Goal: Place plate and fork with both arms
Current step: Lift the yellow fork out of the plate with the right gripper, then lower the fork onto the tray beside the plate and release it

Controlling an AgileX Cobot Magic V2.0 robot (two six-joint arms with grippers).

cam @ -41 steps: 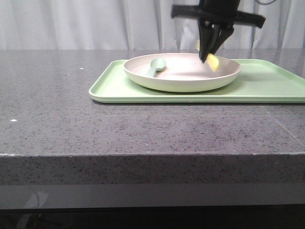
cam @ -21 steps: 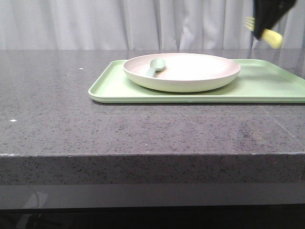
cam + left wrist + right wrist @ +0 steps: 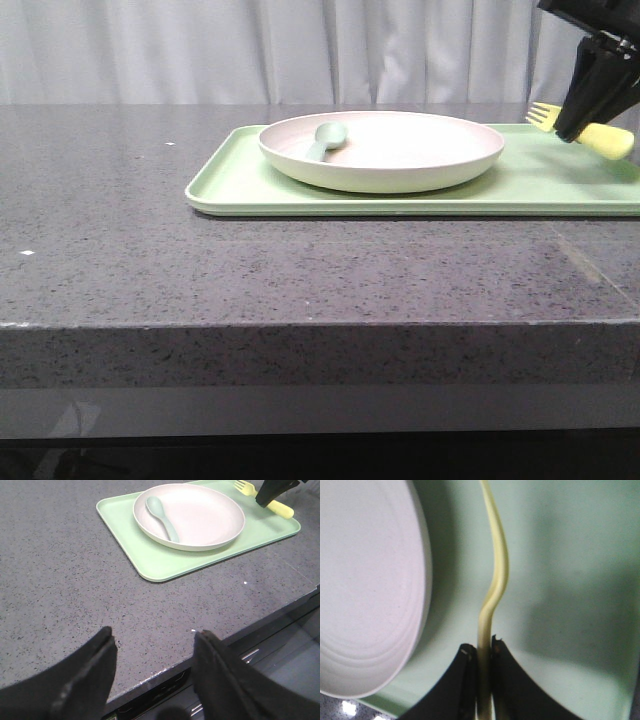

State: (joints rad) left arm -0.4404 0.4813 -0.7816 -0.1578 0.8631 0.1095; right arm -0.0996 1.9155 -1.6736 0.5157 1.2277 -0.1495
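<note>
Over the tray (image 3: pixel 560 185) beside the plate (image 3: pixel 382 150), our right tool (image 3: pixel 580 127) pinches the fork (image 3: pixel 600 138); we lower flat, then release; left tool (image 3: pixel 152 647) spread.

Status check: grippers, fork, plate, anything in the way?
Right gripper shut on fork, low over tray beside plate. Left gripper open, empty, above bare counter. Spoon lies in plate. Nothing blocks the tray spot.
</note>
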